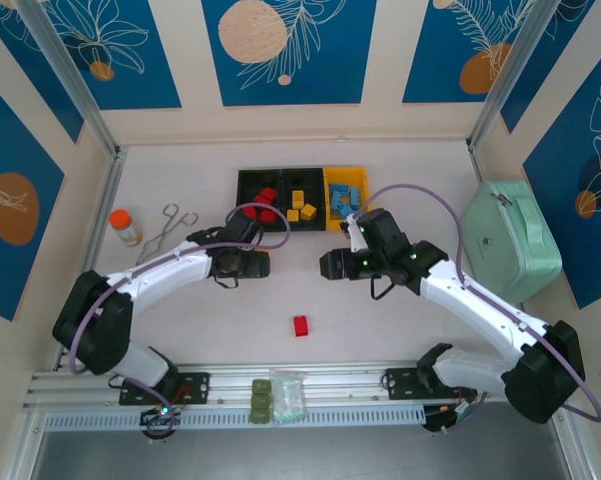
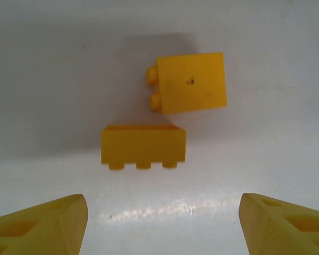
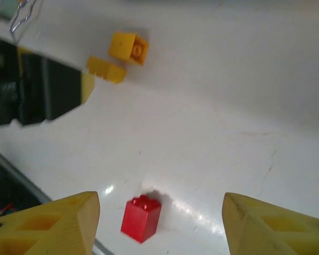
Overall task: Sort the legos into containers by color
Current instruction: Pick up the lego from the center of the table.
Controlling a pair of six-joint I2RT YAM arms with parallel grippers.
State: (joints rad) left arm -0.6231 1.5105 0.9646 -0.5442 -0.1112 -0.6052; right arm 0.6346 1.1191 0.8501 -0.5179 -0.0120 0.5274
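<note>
Two yellow legos lie on the white table in the left wrist view: a square one on its side and an oblong one nearer my fingers. My left gripper is open just short of them, nothing between its fingers. A red lego stands alone on the table, below my open right gripper, closer to its left finger. The same yellow legos sit farther off in the right wrist view. The containers hold red legos, yellow legos and blue legos. My grippers face each other in front of them.
An orange-capped bottle and metal tongs lie at the left. A mint-green case stands at the right. Olive-green blocks with a clear bag rest on the rail at the near edge.
</note>
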